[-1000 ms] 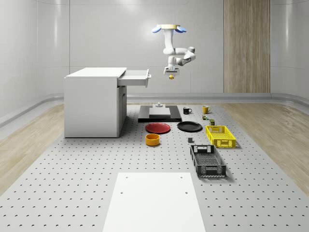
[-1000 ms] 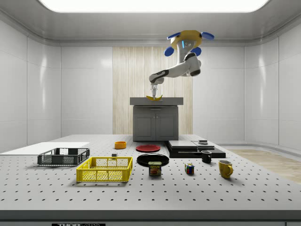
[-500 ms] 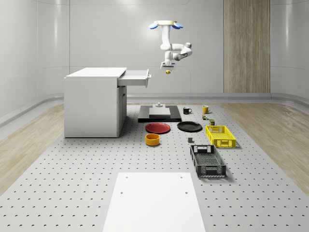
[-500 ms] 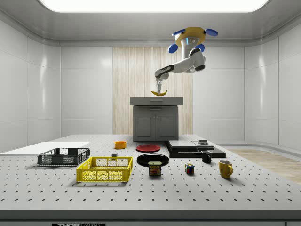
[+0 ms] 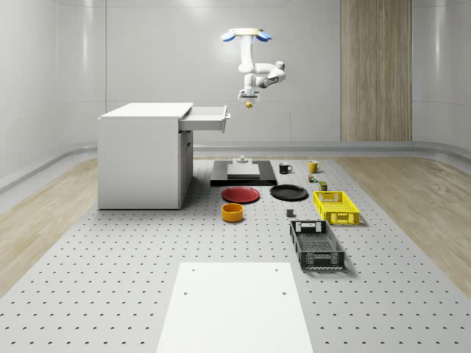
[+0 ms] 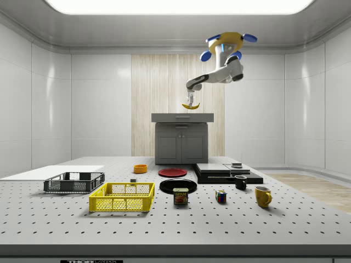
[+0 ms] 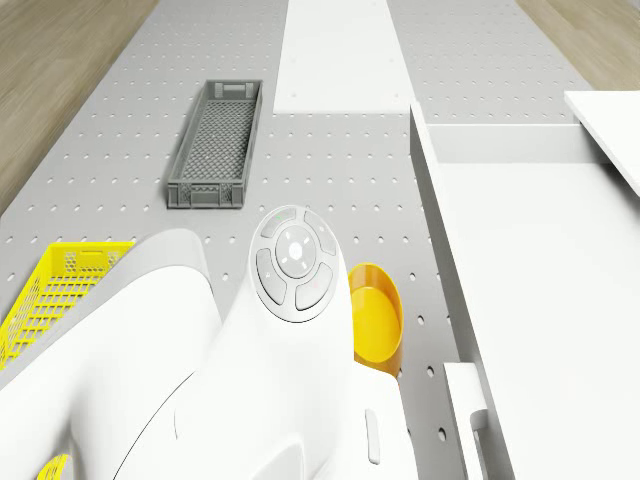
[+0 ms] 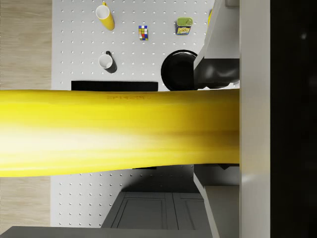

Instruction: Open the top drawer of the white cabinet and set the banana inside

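Note:
The white cabinet (image 5: pixel 143 158) stands at the whole-scene view's left, its top drawer (image 5: pixel 207 118) pulled out. I hover high in the air just off the drawer's open end, drone body (image 5: pixel 246 34) up near the ceiling. Below it, my gripper (image 5: pixel 248 98) is shut on the yellow banana (image 5: pixel 250 105), a little above drawer level and beside the drawer front. In the side view the banana (image 6: pixel 190 106) hangs crosswise under the gripper (image 6: pixel 190 101), above the cabinet (image 6: pixel 181 139). The banana (image 8: pixel 119 131) spans the wrist view against a grey finger (image 8: pixel 255 119). The drawer's inside (image 7: pixel 540 290) lies beside my arm (image 7: pixel 290 300).
On the table below lie a black slab (image 5: pixel 243 173), red plate (image 5: pixel 241 194), black plate (image 5: pixel 288 193), orange bowl (image 5: pixel 232 212), yellow basket (image 5: pixel 335 207), grey crate (image 5: pixel 316 245), two mugs, a can and a cube. A white mat (image 5: pixel 235 309) lies near the front.
The drone, arm and gripped banana have risen and shifted toward the whole-scene view's left, closer to the open drawer's end. The table objects and the drawer have stayed put.

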